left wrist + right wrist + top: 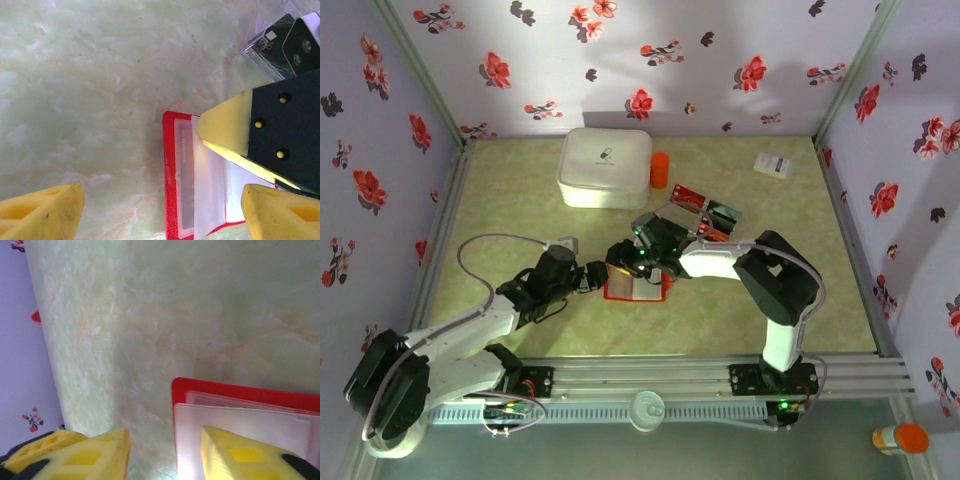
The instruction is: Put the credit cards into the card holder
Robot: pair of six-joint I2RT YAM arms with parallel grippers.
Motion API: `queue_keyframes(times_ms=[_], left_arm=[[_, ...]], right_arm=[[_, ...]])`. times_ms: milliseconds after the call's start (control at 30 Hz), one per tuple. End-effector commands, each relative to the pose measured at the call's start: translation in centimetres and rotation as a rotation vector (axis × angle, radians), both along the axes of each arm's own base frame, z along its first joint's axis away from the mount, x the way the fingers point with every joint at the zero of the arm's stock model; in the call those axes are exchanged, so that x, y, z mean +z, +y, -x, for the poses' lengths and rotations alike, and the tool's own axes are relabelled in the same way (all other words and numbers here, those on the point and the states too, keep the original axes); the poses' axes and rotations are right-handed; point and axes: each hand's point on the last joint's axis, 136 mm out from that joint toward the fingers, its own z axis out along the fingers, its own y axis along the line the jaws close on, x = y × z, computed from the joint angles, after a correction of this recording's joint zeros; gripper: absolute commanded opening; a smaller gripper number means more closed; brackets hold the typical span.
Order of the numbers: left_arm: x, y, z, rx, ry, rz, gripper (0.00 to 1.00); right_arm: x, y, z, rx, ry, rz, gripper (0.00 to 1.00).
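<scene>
Open red card holder [169,200] looks light and floppy, its pale inside slick. Credit cards [692,198], just behind-right of it, seem thin and stiff: pinch an edge. Left gripper [592,278] gapes beside it; right gripper [164,445], fingers apart, rests on it.

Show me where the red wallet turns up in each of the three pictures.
Top external: the card holder lies open mid-table, below the big white box.
Left wrist: card holder at bottom centre-right, the right gripper's yellow finger over its pale sleeves.
Right wrist: card holder in the bottom right corner, under that finger.
Shared landmark: the green marbled tabletop beside its red edge.
</scene>
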Motion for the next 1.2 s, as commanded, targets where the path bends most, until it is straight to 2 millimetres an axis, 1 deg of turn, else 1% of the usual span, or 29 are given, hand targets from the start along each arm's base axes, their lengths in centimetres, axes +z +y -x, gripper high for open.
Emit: queue_keyframes(times_ms=[0,267,400,567,667,900,1167], left_arm=[[-0.1,-0.2,-0.3,0.006,0.003,0.014,0.83],[-0.7,-0.3,-0.2,-0.003,0.019,-0.002,0.83],[-1.2,-0.5,-0.1,-0.014,0.031,-0.018,0.84],[-2.2,-0.7,0.0,-0.029,0.051,-0.048,0.87],[-2.9,-0.9,0.2,-0.044,0.067,-0.07,0.89],[-3.9,-1.4,0.4,-0.075,0.085,-0.113,0.92],[-5.0,-2.1,0.7,-0.127,0.092,-0.22,0.93]], right_arm=[[-0.1,-1.0,0.1,-0.012,0.005,0.014,0.34],[-2.0,-1.2,0.4,-0.005,0.041,0.031,0.12],[-3.0,-1.3,0.5,-0.007,0.059,0.045,0.07],[-3.9,-1.3,0.7,-0.006,0.078,0.058,0.06],[-4.2,-1.3,0.7,-0.005,0.086,0.057,0.07],[-4.2,-1.5,0.9,-0.009,0.088,0.058,0.08],[-4.2,-1.5,0.9,-0.016,0.092,0.054,0.09]])
